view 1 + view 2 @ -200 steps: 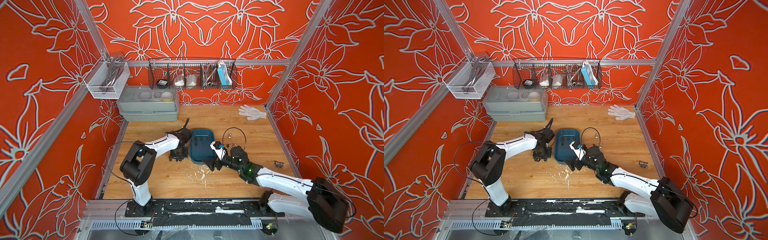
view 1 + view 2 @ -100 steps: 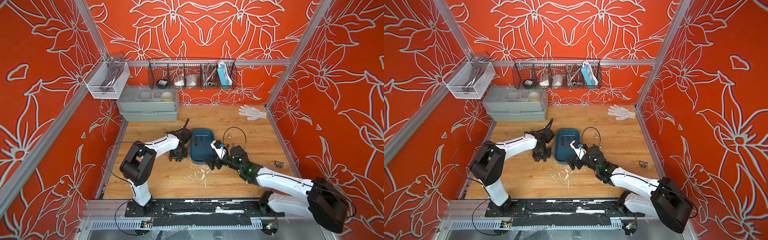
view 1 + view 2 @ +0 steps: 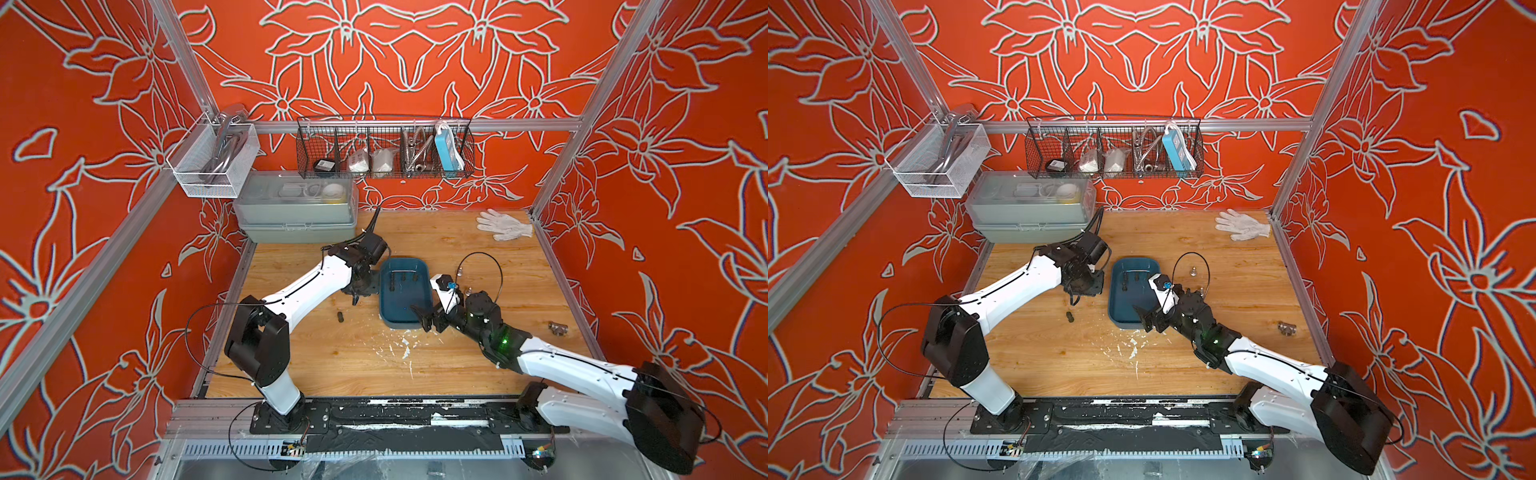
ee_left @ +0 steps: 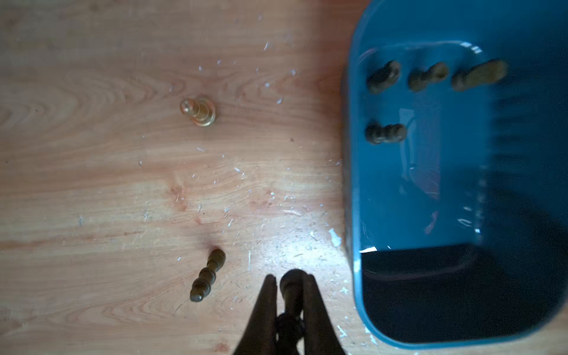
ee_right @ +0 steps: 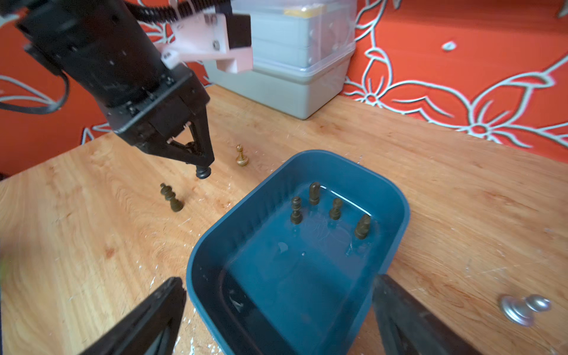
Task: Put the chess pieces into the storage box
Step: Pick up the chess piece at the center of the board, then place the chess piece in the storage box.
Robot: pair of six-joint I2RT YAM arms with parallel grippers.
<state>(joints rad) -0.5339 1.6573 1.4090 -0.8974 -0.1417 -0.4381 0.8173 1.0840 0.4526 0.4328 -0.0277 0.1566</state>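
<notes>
Chess pieces (image 5: 336, 209), four dark ones, stand on the floor of the teal storage box (image 5: 255, 215), grouped at the end away from the right gripper (image 5: 276, 279). A fifth dark piece (image 5: 203, 174) is pinched, base down, between the closed fingers of the left gripper (image 5: 201, 166), just beside the box's outer wall. A sixth dark piece (image 5: 171, 201) stands upright on the wooden table (image 5: 92, 230), close to those fingers on the side away from the box. One gold pawn (image 5: 242, 155) stands upright beyond the fingertips, farther off.

The right gripper is spread wide, one finger on each side of the box's near end. It cannot be told whether the fingers press the walls. One silver piece (image 5: 522, 307) lies on the table just outside one of those fingers, and in a top view another silver one (image 3: 1192, 271) stands farther off.

Only the box's low wall stands between the held piece and the box floor, and the floor between the right fingers is bare. White flecks dot the wood. A grey-green lidded case (image 5: 295, 76) sits well behind the left fingers, at the back wall. A white glove (image 3: 505, 225) lies in the far corner, a wire basket (image 3: 384, 151) hangs above, and a small metal object (image 3: 557, 328) rests near the table's side edge.
</notes>
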